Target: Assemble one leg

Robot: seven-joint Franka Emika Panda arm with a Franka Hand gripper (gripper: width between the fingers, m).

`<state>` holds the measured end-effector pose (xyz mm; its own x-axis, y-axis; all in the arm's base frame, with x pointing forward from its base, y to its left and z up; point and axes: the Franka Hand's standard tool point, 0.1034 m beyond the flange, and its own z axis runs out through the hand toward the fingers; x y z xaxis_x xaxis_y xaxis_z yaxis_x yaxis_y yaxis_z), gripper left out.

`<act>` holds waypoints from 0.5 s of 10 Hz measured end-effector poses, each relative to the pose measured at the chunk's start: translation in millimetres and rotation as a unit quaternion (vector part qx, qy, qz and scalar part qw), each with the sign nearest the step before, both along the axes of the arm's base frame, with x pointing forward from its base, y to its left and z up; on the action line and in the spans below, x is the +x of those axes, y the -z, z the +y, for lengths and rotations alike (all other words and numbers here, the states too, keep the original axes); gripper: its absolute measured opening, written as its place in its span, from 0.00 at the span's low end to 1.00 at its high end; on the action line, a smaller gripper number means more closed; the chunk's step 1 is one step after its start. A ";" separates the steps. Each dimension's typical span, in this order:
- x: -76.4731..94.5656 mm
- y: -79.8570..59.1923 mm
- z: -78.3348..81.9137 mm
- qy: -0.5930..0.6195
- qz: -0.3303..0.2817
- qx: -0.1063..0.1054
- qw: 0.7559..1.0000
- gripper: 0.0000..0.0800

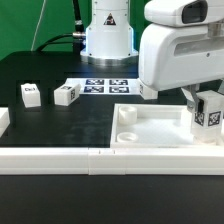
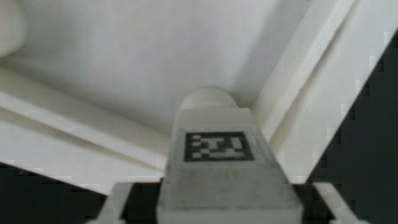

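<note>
I see the pincer clamped on the leg at approx 3 o'clock in the exterior view, over the right end of the white tray part and close to its raised rim; can't tell if the leg touches. Toward 9 o'clock a spare leg and a second spare leg lie on the desk, well apart from the tray w/ open black surface between. The long border bar runs along the 6 o'clock edge.
</note>
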<state>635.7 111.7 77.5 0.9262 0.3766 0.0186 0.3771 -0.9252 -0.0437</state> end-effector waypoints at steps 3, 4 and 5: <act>-0.2 0.2 0.3 0.028 0.002 0.002 1.000 0.36; -1.1 1.7 0.8 0.098 0.005 0.009 0.995 0.36; -1.5 1.8 2.9 0.171 0.009 0.015 0.985 0.36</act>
<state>634.2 114.6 75.7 0.9991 0.0423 0.0072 0.0428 -0.9962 -0.0758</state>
